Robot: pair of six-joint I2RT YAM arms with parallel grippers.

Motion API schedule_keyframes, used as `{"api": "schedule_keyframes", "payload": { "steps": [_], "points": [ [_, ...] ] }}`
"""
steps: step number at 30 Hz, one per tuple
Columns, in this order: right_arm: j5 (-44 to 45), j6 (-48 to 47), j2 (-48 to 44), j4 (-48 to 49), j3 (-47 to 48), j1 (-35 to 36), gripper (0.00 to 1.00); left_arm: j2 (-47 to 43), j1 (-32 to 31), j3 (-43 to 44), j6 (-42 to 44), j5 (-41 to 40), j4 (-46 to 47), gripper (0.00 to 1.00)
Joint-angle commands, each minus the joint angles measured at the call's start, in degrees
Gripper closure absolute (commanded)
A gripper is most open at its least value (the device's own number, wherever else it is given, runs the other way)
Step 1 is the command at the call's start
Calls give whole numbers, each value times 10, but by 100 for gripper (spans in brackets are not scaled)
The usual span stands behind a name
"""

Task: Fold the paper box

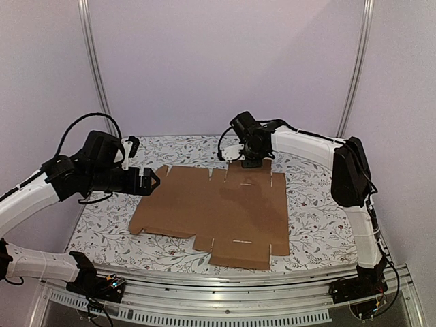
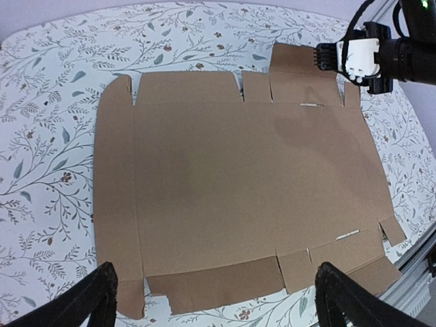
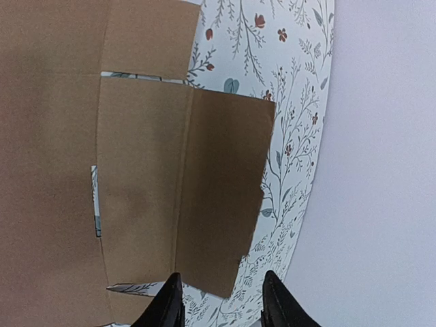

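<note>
Paper box: unfolded, flat at centre of table; right gripper at its 12 o'clock flap, jaws parted above it, gripping nothing; left gripper at 9 o'clock, jaws wide, probably poised to brace

The paper box is plain brown cardboard, matt and slightly fibrous, with pressed crease lines and clean die-cut edges. The tabletop wears a smooth white covering printed with grey-green sprigs and small reddish flowers, showing a faint sheen. The fingers of the left claw and the right claw look like matt black plastic. The left arm and right arm have smooth white shells, faintly glossy, with black joints. The front rail is brushed silvery metal; the walls are matt and pale
</note>
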Motion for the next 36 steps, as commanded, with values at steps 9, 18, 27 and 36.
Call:
{"api": "schedule_keyframes", "payload": {
  "steps": [9, 18, 27, 36],
  "points": [
    [19, 149, -97, 34, -47, -10, 42, 29, -10, -17, 3, -41, 22, 0],
    [58, 427, -244, 9, -191, -30, 41, 81, -5, -20, 5, -59, 63, 0],
    [-93, 692, -388, -4, -406, -63, 35, 148, 24, -26, -22, -57, 86, 1],
    [-275, 882, -498, 84, -605, -102, 28, 203, 50, -54, -54, -28, 115, 6]
  ]
}}
